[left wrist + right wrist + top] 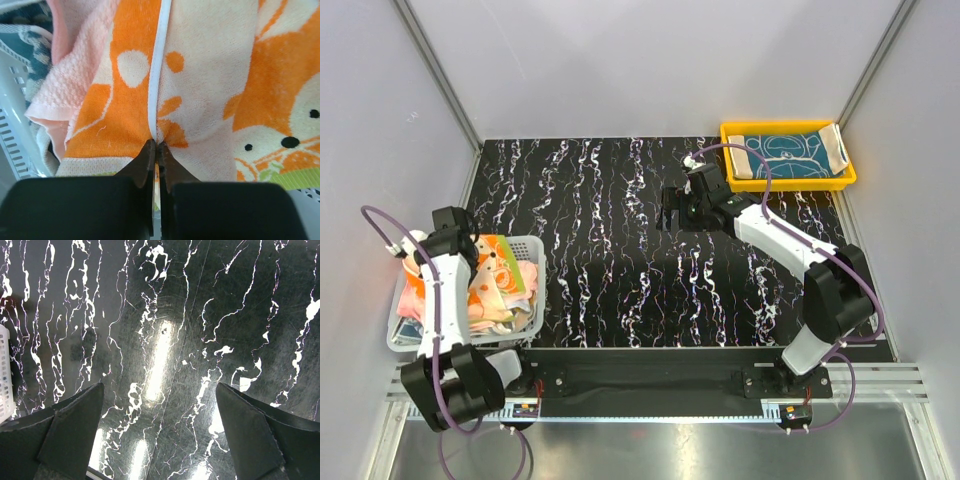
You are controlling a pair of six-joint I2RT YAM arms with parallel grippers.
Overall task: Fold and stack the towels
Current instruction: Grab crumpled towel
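Note:
The white mesh basket [525, 250] at the left holds a heap of towels. On top lies an orange-and-cream towel [498, 275] [200, 90] with a cartoon face. My left gripper [460, 245] [157, 145] reaches into the basket and is shut on a pinched fold of that orange-and-cream towel. A pale pink towel [65, 85] lies beside it, and a dark teal one [25, 45] shows at the basket's wall. A folded teal towel [787, 155] with cream border rests in the yellow tray [730, 132]. My right gripper [670, 210] [160, 390] hovers open over the table's middle.
The table is black with white marbling [610, 260]. The basket's white wall [4, 370] shows at the left edge of the right wrist view. Grey walls close in the table on three sides. The arm bases stand on the near rail.

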